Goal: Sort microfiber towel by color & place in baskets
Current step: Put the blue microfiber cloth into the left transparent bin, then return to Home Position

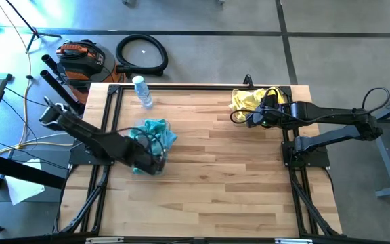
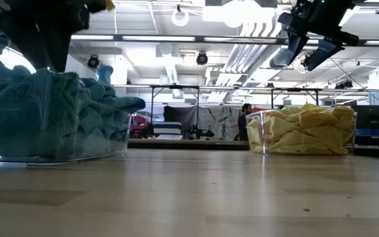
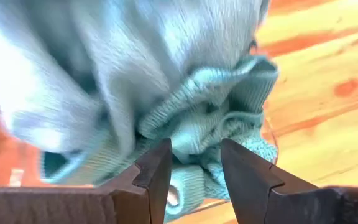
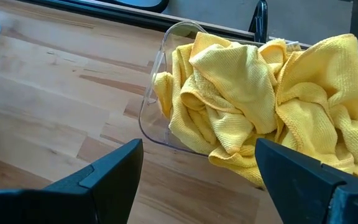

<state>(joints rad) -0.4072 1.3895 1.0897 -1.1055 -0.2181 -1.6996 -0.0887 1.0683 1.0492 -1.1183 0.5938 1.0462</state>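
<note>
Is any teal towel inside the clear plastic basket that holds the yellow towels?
No, the clear plastic basket holds only yellow fuzzy towels.

- Your overhead camera looks straight down on the whole table (image 1: 202, 169).
- Your low camera sits at tabletop level, facing across into the room.
- Your wrist cameras sit close; each bin also shows overhead, yellow towels (image 4: 260, 106) at 1 o'clock.

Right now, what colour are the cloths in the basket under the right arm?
Bright yellow towels; the right wrist view shows them best.

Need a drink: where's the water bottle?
In the high view, the water bottle lies at the table's far edge, left of centre, beyond the teal towels.
</note>
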